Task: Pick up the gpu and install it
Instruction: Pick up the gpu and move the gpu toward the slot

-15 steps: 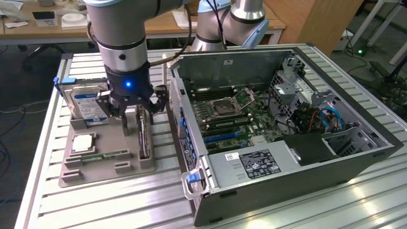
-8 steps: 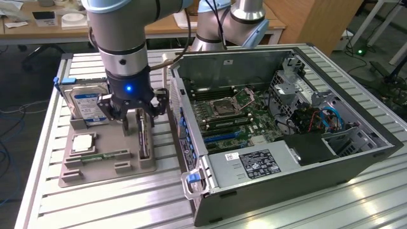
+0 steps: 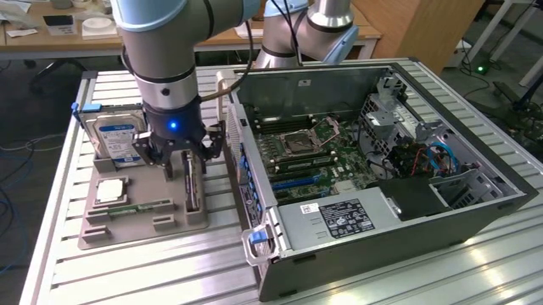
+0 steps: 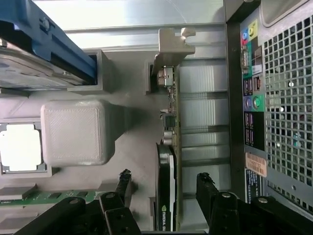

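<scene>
The gpu [image 3: 192,189] stands edge-on in a slot of the grey holder tray [image 3: 144,223], at the exterior view's left of the open computer case [image 3: 382,159]. My gripper [image 3: 185,162] hangs straight down over the card, open, with one finger on each side of its near end. In the wrist view the gpu [image 4: 171,122] runs as a thin dark strip with a metal bracket at its far end. The gripper [image 4: 164,177] straddles it. Both black fingertips [image 4: 203,180] stand a little apart from the card's faces.
The tray also holds a silver hard drive [image 3: 119,141], a CPU [image 3: 110,189] and a green memory stick [image 3: 140,208]. The case wall [image 4: 274,98] rises close beside the tray. The motherboard [image 3: 306,149] lies exposed inside the case. Everything rests on a slatted metal table [image 3: 127,273].
</scene>
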Robot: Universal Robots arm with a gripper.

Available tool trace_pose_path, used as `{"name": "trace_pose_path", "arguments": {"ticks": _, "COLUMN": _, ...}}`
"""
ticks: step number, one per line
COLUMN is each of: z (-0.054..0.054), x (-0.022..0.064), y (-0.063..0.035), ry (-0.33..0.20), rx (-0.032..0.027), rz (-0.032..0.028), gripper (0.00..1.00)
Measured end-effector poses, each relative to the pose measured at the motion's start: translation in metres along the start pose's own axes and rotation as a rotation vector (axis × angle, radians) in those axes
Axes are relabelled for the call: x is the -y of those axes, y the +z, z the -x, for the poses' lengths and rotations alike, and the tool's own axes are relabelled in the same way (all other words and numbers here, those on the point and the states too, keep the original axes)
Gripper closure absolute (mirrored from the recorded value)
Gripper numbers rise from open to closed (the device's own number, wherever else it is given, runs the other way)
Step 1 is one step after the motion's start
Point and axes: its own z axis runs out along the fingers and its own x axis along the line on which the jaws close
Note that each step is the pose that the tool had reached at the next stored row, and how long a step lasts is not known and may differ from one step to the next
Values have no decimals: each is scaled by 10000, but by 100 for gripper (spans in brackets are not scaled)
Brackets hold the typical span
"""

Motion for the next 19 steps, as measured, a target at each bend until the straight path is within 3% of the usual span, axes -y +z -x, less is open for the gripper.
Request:
{"name": "trace_pose_path", "arguments": {"ticks": 4, "z": -11, "x": -105, "y": 75, "ry": 1, "rx": 0, "rz": -12, "gripper": 35}}
{"name": "trace_pose_path", "arguments": {"ticks": 19, "z": -10, "x": -43, "y": 257, "ry": 26, "rx": 2, "rz": -26, "gripper": 35}}
